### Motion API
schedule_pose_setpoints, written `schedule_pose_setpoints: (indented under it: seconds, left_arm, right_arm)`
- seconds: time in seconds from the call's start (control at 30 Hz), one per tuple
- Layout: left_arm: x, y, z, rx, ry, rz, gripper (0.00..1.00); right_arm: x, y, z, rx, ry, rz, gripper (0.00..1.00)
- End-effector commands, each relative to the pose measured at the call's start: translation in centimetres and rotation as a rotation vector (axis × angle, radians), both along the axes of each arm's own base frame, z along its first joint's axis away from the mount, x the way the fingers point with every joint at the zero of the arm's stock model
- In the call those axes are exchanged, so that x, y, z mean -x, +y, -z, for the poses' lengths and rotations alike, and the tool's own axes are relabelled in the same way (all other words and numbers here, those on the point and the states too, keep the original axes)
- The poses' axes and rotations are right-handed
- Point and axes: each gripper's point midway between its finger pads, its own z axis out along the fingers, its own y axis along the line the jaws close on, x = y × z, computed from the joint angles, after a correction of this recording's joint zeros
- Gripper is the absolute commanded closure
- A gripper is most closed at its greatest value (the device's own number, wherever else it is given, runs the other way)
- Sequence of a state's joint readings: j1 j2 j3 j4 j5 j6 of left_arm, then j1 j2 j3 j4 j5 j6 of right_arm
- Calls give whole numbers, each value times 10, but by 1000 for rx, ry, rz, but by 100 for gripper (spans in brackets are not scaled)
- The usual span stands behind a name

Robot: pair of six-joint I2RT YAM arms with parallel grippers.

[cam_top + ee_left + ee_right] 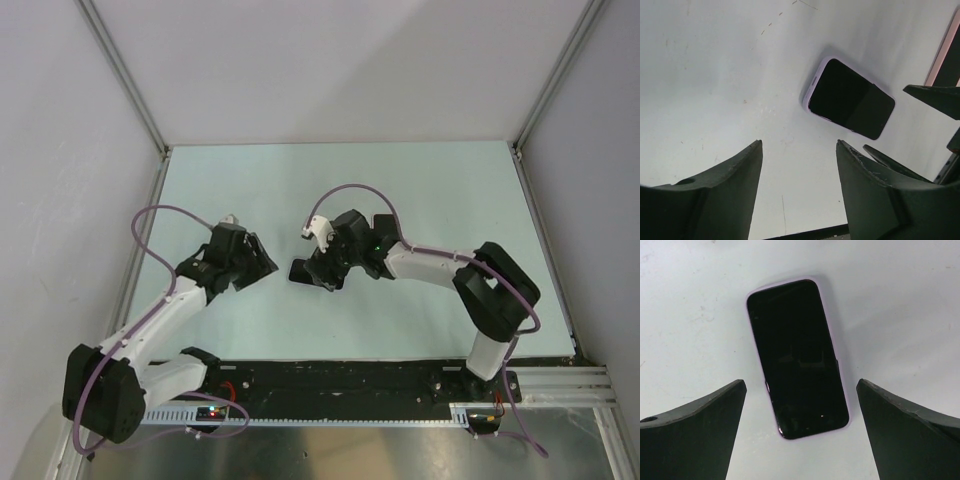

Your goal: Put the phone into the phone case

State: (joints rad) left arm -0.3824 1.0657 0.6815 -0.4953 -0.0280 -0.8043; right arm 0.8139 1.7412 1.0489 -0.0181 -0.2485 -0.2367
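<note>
A phone [796, 355] with a black screen lies flat, screen up, on the pale table. A thin lilac rim runs all round it, like a case fitted on it. What looks like a separate case, dark with a pink rim, lies on the table behind my right arm. My right gripper [801, 382] is open and hovers above the phone's near end, one finger on each side and neither touching. In the top view the phone [302, 271] pokes out to the left of the right gripper [326, 268]. My left gripper [799, 142] is open and empty over bare table, to the left of the phone [850, 98]. It also shows in the top view [262, 262].
The pale table [430, 190] is boxed in by white walls and aluminium posts [125, 80]. A black rail [340, 378] runs along the near edge. The right gripper's dark fingers [935, 95] reach into the left wrist view at its right edge.
</note>
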Motion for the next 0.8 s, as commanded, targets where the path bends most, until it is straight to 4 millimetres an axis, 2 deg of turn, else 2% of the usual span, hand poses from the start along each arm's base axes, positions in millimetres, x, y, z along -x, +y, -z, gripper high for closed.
schedule_pose_setpoints:
  seconds: [0.0, 0.37, 0.6, 0.67, 0.77]
  left_arm:
    - [-5, -2, -10, 46, -40, 8, 34]
    - [-8, 10, -14, 68, -54, -7, 32]
    - [-10, 13, -14, 71, -55, -14, 32]
    - [-10, 13, -15, 72, -56, -14, 32]
    - [-11, 14, -16, 73, -58, -17, 32]
  right_arm:
    - [-5, 12, 0, 48, -30, -86, 1]
    - [-11, 17, 39, 181, -14, -94, 0]
    - [-9, 17, 53, 226, -9, -60, 1]
    - [-10, 14, 56, 237, 1, -26, 3]
    - [-13, 9, 54, 231, 33, 58, 14]
